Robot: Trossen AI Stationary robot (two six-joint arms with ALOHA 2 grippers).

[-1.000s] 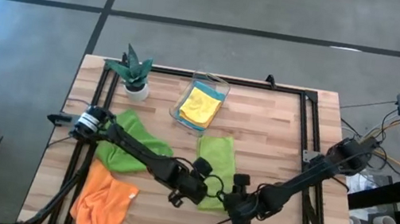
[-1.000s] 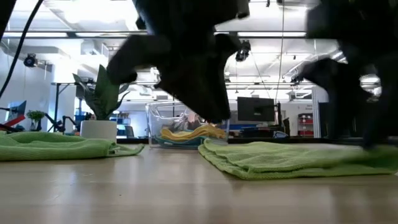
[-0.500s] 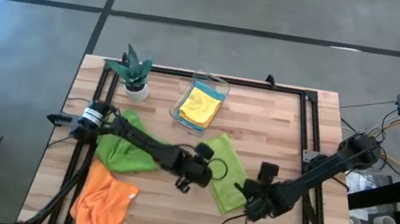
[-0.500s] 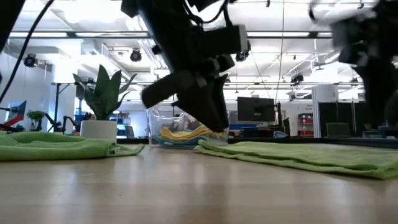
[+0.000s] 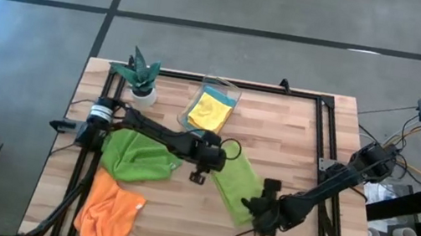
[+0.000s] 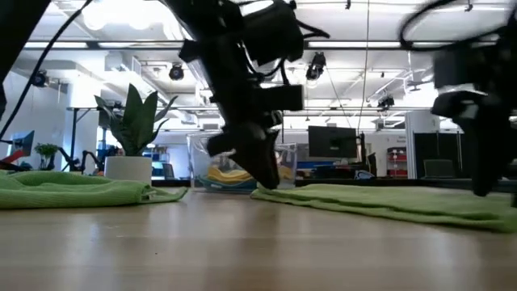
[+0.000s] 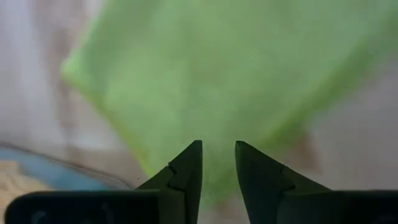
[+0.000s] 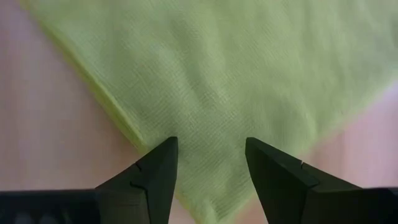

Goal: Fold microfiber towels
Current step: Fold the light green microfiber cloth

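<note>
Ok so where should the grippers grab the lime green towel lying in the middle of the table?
The lime green towel lies flat as a folded strip. Judging by that, pinch its end corners from above: left gripper at the bin-side end, right gripper at the near end, where its layered edge shows.

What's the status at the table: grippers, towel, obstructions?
Left gripper and right gripper open, one at each end of the lime green towel. Towel flat, diagonal, unheld. Clear bin beside left gripper.

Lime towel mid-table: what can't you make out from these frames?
- Lime towel, high view: corners under left gripper and right gripper, hidden by the arms.
- Low view: edge-on, fold layers unreadable.
- Left wrist view: blurred; contact unclear.
- Clear bin: cloth count too small.
</note>
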